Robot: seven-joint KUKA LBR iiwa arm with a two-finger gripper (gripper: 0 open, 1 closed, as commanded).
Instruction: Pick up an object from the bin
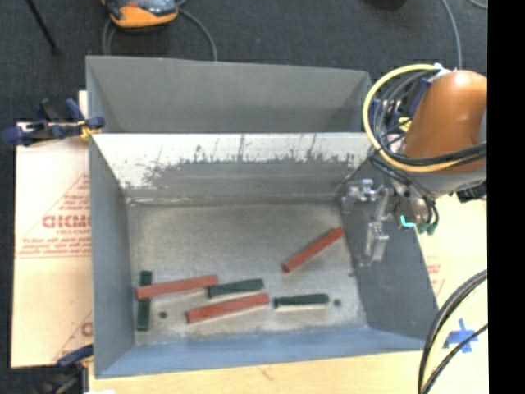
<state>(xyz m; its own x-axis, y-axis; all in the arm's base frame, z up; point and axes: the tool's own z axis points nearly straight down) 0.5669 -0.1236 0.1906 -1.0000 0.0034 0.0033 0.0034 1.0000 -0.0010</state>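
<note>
My gripper (367, 251) hangs at the bin's right side, close to the right wall, fingers pointing down, with nothing visible between them. Just left of it a red stick (312, 249) lies tilted on the floor, its upper end nearest the fingers. Below that, near the front wall, lies a dark green stick with a pale edge (301, 302).
Further left on the floor lie two more red sticks (176, 286) (227, 308), a dark green stick (235, 287) between them, and a short green piece (143, 309) standing along the left wall. The arm with its orange cover and cables overhangs the bin's right rim.
</note>
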